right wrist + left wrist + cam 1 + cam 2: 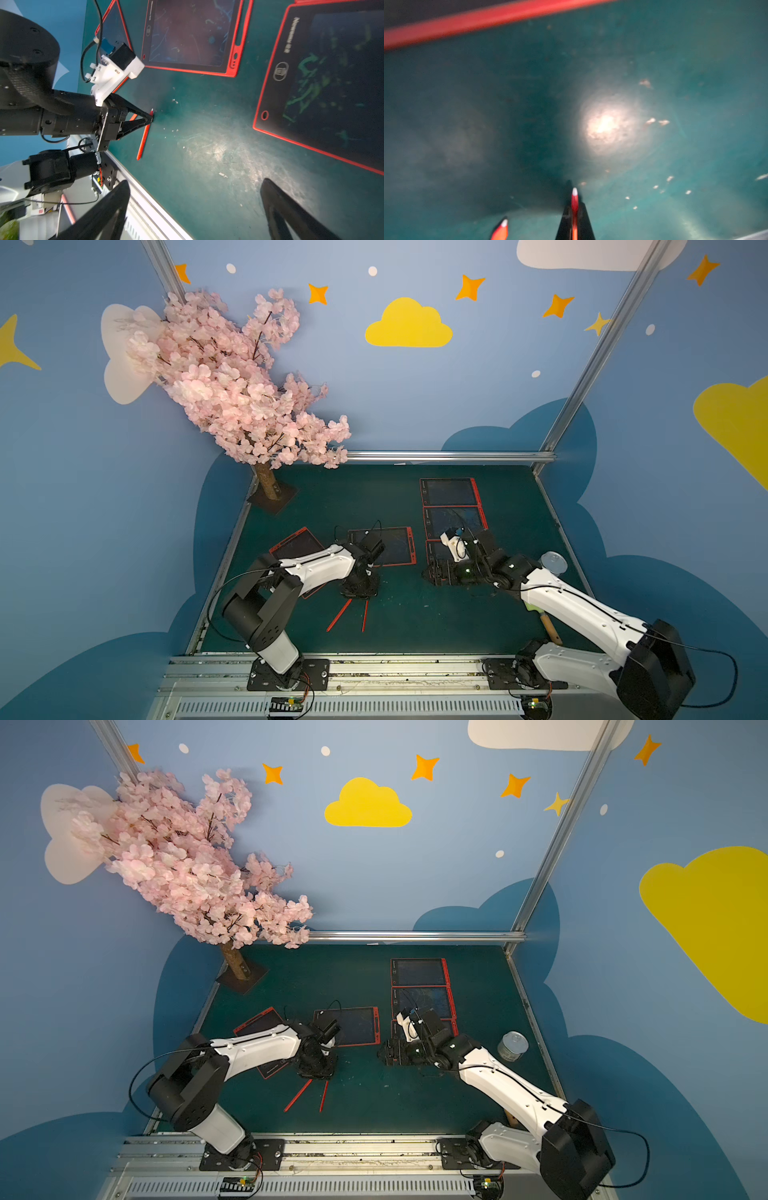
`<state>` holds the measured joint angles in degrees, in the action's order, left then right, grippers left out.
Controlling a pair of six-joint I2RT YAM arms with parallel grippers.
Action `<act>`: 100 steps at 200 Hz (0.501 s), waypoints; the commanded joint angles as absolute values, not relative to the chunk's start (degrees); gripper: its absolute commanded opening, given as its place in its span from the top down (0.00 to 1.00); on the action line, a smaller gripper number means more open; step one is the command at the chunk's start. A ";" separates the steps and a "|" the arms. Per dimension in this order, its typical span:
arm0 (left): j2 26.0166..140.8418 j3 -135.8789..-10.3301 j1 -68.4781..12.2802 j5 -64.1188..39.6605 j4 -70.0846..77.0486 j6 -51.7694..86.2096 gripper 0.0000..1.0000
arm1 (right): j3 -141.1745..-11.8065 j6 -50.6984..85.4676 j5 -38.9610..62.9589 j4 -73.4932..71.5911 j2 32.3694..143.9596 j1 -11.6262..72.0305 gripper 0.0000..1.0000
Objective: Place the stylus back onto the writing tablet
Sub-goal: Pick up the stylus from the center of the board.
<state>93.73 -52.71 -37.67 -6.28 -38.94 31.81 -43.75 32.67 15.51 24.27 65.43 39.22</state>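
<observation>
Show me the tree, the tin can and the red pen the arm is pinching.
Tree (pixel 266 483): a top view, on its trunk.
Can (pixel 515 1040): a top view, on its lid.
Stylus (pixel 144 138): right wrist view, on its red shaft.

Blue cloud-painted walls (pixel 415 406) surround a pink blossom tree (pixel 232 381) and green tabletop (pixel 415 614).

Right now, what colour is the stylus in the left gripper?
Red stylus, white tip; clearest in left wrist view.
</observation>
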 commanded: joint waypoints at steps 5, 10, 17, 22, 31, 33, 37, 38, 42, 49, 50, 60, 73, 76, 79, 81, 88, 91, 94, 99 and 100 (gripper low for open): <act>91.71 -55.35 -37.36 -10.35 -36.39 32.86 0.97 | -43.25 36.55 7.72 28.43 60.80 39.42 0.02; 91.34 -55.60 -37.28 -11.15 -35.89 33.03 0.97 | -43.18 36.51 7.13 28.62 59.86 39.43 0.02; 90.82 -55.85 -37.10 -12.18 -35.14 33.44 0.97 | -42.95 35.88 6.63 28.82 58.28 39.42 0.02; 90.48 -55.95 -36.98 -12.87 -34.47 33.85 0.97 | -42.66 35.30 6.36 28.76 57.53 39.46 0.02; 89.80 -56.15 -36.62 -14.85 -33.10 34.80 0.97 | -42.04 34.04 6.01 28.34 55.65 39.46 0.02; 89.60 -56.12 -36.49 -15.25 -32.71 35.02 0.97 | -41.93 33.80 5.87 28.27 55.31 39.46 0.02; 89.36 -56.18 -36.31 -15.99 -31.86 35.53 0.97 | -41.58 33.26 5.66 27.99 54.46 39.46 0.02; 89.28 -56.17 -36.26 -16.21 -31.66 35.65 0.97 | -41.49 33.11 5.60 27.93 54.30 39.46 0.02; 89.09 -56.20 -35.99 -16.88 -30.69 36.21 0.97 | -41.26 32.73 5.41 27.86 53.68 39.40 0.02; 88.71 -56.11 -35.58 -18.04 -28.55 37.48 0.97 | -41.26 32.62 5.06 28.46 52.43 39.45 0.02; 88.70 -56.09 -35.59 -18.21 -28.21 37.64 0.97 | -41.28 32.61 5.03 28.60 52.32 39.46 0.02; 88.14 -55.78 -35.17 -20.12 -24.66 39.77 0.97 | -41.53 32.36 4.84 29.98 50.79 39.49 0.02; 87.83 -55.72 -35.02 -21.76 -20.30 42.24 0.97 | -41.83 32.34 4.32 31.56 49.02 39.39 0.02; 87.74 -55.72 -34.91 -21.86 -19.59 42.67 0.97 | -41.84 32.39 4.31 31.85 48.70 39.45 0.02; 87.74 -55.80 -34.89 -21.95 -18.84 43.09 0.97 | -41.82 32.35 4.23 32.11 48.31 39.41 0.02; 87.66 -55.87 -34.85 -22.01 -18.44 43.29 0.97 | -41.83 32.35 4.22 32.26 48.09 39.45 0.02; 87.64 -56.05 -34.79 -22.14 -17.17 43.87 0.97 | -41.97 32.34 4.22 32.88 47.55 39.46 0.02; 87.68 -56.19 -34.76 -22.15 -16.68 44.05 0.97 | -41.96 32.34 4.30 33.10 47.37 39.42 0.02; 87.71 -56.28 -34.69 -22.17 -16.27 44.11 0.97 | -42.06 32.34 4.40 33.32 47.30 39.48 0.02; 87.78 -56.59 -34.68 -22.04 -15.86 44.27 0.97 | -42.13 32.37 4.75 33.67 47.12 39.42 0.02; 87.79 -56.64 -34.61 -22.05 -15.80 44.28 0.97 | -42.16 32.35 4.79 33.71 47.11 39.44 0.02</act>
